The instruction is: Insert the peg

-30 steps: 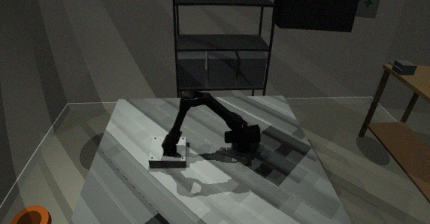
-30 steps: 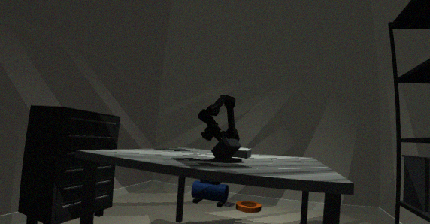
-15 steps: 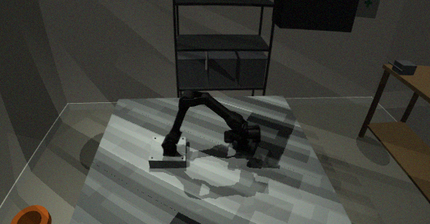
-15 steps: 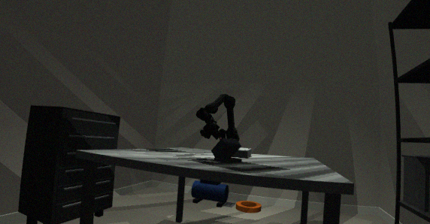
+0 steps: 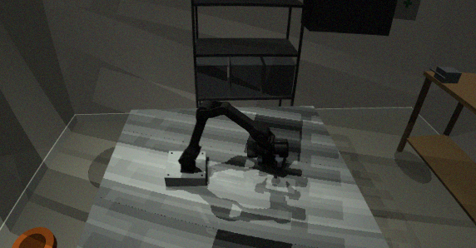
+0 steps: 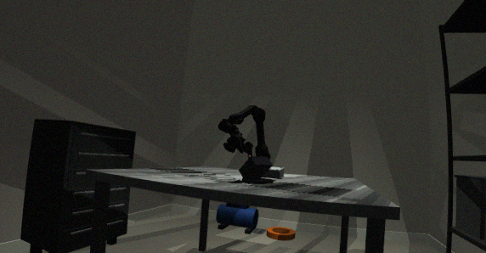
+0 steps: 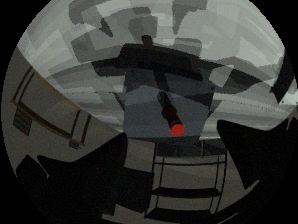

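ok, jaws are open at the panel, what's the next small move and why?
Probably back the gripper straight away from the sloped panel. It is open and holds nothing, and the wrist view shows the red-tipped peg sitting in the panel face, apparently seated. How deep it sits can't be judged.
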You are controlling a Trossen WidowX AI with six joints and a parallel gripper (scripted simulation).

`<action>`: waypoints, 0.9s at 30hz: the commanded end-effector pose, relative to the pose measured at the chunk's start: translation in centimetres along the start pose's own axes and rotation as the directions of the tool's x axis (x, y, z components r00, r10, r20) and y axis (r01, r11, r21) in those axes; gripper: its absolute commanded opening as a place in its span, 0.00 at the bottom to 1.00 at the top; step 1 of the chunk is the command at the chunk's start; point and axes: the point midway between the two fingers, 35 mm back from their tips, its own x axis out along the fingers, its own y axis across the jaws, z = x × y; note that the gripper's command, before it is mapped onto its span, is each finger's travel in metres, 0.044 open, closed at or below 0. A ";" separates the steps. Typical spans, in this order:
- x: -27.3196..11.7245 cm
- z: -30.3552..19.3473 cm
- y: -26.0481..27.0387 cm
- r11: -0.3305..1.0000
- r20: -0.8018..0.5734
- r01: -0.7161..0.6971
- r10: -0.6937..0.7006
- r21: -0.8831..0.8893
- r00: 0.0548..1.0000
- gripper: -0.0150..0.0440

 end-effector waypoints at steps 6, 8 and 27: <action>-1.8 0.1 0.1 1.000 -0.002 0.000 0.000 0.000 1.000 1.00; -2.2 0.1 0.1 1.000 -0.002 0.000 0.000 0.001 1.000 1.00; -5.5 0.2 0.1 1.000 -0.001 0.001 -0.001 0.004 1.000 1.00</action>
